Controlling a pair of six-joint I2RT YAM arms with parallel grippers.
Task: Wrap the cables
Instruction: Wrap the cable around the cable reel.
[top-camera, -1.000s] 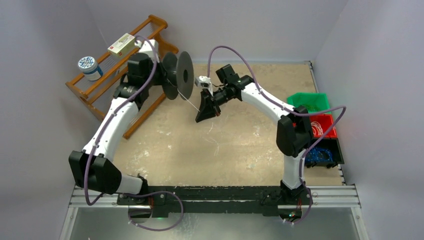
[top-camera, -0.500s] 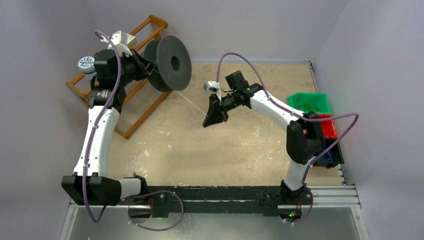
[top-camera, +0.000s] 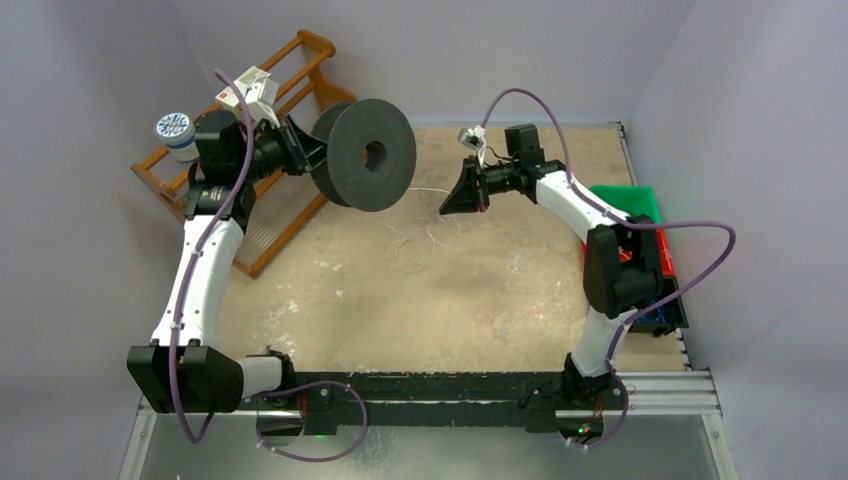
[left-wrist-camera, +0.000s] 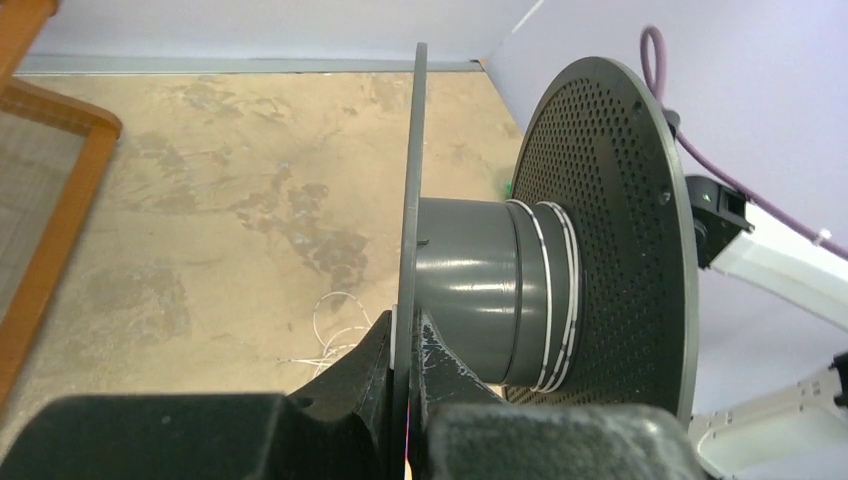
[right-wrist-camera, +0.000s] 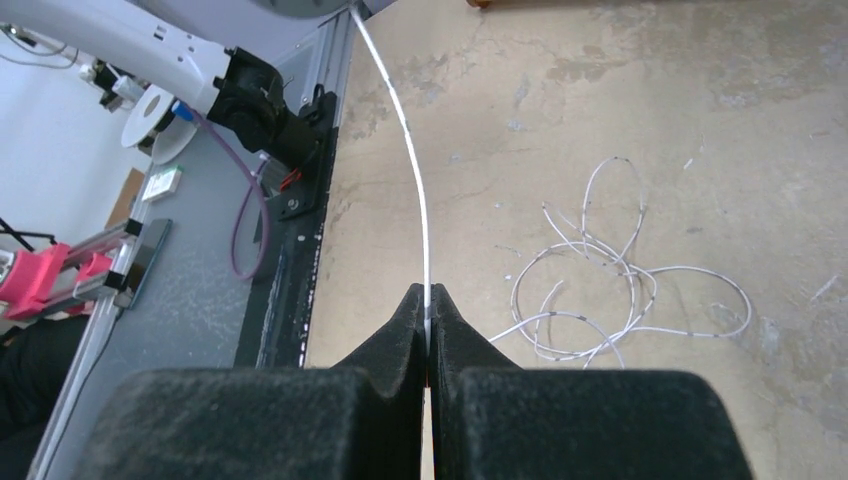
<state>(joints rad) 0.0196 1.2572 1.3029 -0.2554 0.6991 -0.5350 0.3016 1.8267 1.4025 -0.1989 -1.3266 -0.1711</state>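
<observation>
My left gripper (top-camera: 300, 147) is shut on the near flange of a black spool (top-camera: 368, 155) and holds it in the air above the table's back left. In the left wrist view its jaws (left-wrist-camera: 408, 335) pinch that flange, and a few turns of the pale cable (left-wrist-camera: 548, 290) lie on the grey hub. My right gripper (top-camera: 462, 192) is to the right of the spool, shut on the cable (right-wrist-camera: 415, 180). The cable runs from its tips (right-wrist-camera: 428, 302) up toward the spool. Slack cable lies in loose loops on the table (top-camera: 415, 245), also seen in the right wrist view (right-wrist-camera: 610, 290).
A wooden rack (top-camera: 262, 205) stands at the back left with a round tub (top-camera: 176, 131) on it. Green (top-camera: 620, 200), red (top-camera: 658, 255) and black (top-camera: 655, 310) bins sit along the right edge. Grey walls close in the back and sides.
The left arm has swung the spool to the right and turned it. The right gripper has moved back and right with the cable, and loose loops now lie on the table.
</observation>
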